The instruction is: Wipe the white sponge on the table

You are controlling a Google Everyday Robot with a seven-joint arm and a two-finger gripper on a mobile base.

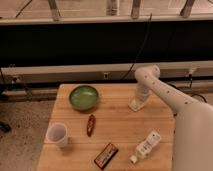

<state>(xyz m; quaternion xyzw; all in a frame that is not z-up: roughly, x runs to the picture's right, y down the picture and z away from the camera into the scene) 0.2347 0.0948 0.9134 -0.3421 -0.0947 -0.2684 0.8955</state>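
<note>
The white sponge (135,105) lies flat on the light wooden table (117,125), toward its back right. My gripper (140,99) comes straight down from the white arm and sits on top of the sponge, hiding most of it. Only the sponge's front edge shows below the gripper.
A green bowl (83,97) stands at the back left. A red-brown packet (90,125) lies mid-table. A white cup (57,134) is at the front left. A dark snack bar (106,155) and a white plastic bottle (146,145) lie near the front edge. My arm (170,95) covers the table's right side.
</note>
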